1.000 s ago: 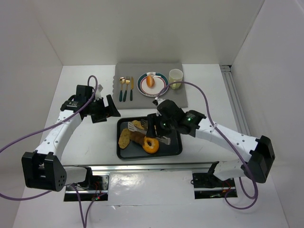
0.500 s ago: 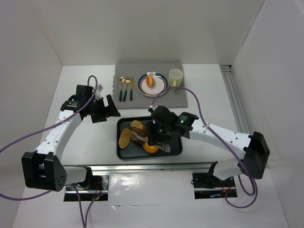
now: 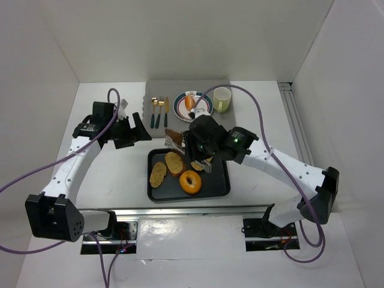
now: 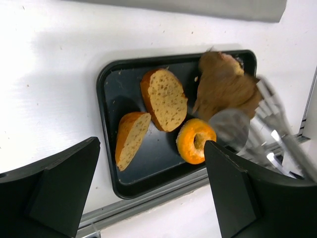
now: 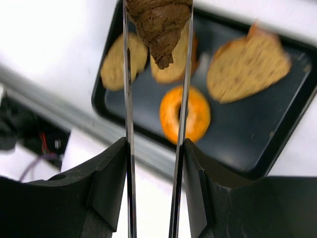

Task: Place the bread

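My right gripper is shut on metal tongs. The tongs grip a brown croissant and hold it in the air over the far left edge of the black tray. In the right wrist view the croissant hangs between the tong tips above the tray. Three bread slices and an orange bagel lie in the tray. My left gripper is open and empty, left of the tray. It looks down on the tray and the croissant.
A grey mat at the back holds a plate with an orange roll, a pale green cup and cutlery. A metal rail runs along the table's near edge.
My right arm has lifted the tongs with the croissant out of the tray and carried it toward the tray's far left edge. The left arm has shifted slightly.
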Tool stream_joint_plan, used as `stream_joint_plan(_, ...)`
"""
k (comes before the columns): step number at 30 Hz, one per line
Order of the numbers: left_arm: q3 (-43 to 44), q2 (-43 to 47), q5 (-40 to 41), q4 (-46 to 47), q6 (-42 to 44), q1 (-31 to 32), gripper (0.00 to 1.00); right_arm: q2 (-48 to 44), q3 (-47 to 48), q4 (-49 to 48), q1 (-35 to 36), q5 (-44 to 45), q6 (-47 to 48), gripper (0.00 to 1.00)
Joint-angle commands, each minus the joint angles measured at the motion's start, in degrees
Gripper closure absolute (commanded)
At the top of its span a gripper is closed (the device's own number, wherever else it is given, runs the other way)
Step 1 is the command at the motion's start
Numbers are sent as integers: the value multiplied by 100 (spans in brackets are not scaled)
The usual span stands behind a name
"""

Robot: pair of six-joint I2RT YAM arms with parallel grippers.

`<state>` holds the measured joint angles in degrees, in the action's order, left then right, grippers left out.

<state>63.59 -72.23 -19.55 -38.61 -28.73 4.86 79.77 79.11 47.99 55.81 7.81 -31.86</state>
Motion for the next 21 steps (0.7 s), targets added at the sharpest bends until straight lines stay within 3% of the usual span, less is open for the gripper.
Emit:
stream_joint_plan(1, 311, 139, -49, 3, -19, -73, 0, 284, 570, -200, -280, 940, 179, 56)
stream_joint_plan(7, 251, 139, 4, 3, -19, -73, 0, 1417, 1395, -1273, -1026, 1346, 785, 56)
stream_joint_plan(11, 189, 139, -58, 3, -19, -125, 0, 2577, 2790, -1152, -1388, 1143, 1111, 55)
stream_joint_plan(15, 189, 139, -58, 3, -19, -126, 0, 3543, 3407, -1222, -1670, 1073, 1260, 55)
stream_joint_plan(21, 189, 77, -58, -50, 96, -187, 0, 4108, 3795, -1345, -1995, 652, 1313, 53)
